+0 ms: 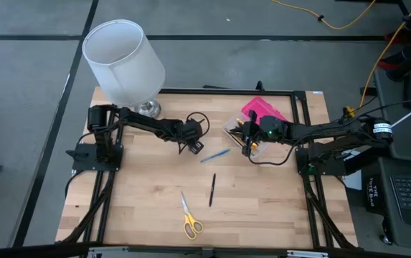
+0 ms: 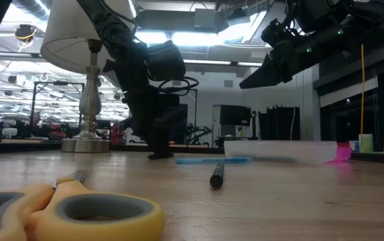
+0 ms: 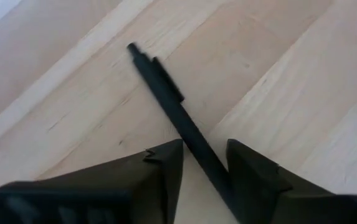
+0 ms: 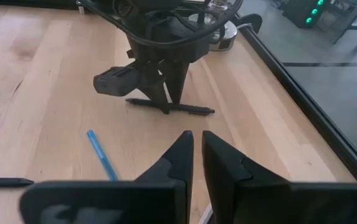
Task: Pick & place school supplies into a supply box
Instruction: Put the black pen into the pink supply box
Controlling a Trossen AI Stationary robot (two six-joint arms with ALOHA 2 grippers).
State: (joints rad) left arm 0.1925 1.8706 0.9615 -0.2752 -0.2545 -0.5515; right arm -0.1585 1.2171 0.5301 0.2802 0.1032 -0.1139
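A thin black plastic pen (image 3: 178,118) lies flat on the pale wooden worktop (image 1: 140,201) under the left arm, towards the lamp side of the worktop's middle. It runs straight between the two dark fingers of the left end effector (image 3: 204,163), which stand spread to either side of the barrel, one of them at or very near it; no pinch shows yet. The right wrist view shows the same left end effector (image 4: 167,102) planted tip-down over the pen (image 4: 172,107).

The pen looks light, stiff and smooth, so it is likely to roll or skid if only one finger meets it first. The best hold seems to be across the barrel near its middle, where the fingers stand now, so that it lifts level rather than tipping.

Nearby on the worktop lie a slim blue pen (image 1: 214,155), a second short black pen (image 1: 211,190) and yellow-handled scissors (image 1: 189,217). The clear plastic supply box with a bright pink lid (image 1: 261,115) sits at the far right, below the right end effector (image 4: 197,149), which hangs above it with its fingers nearly together and nothing between them. A white lamp shade (image 1: 123,61) stands at the far left corner.
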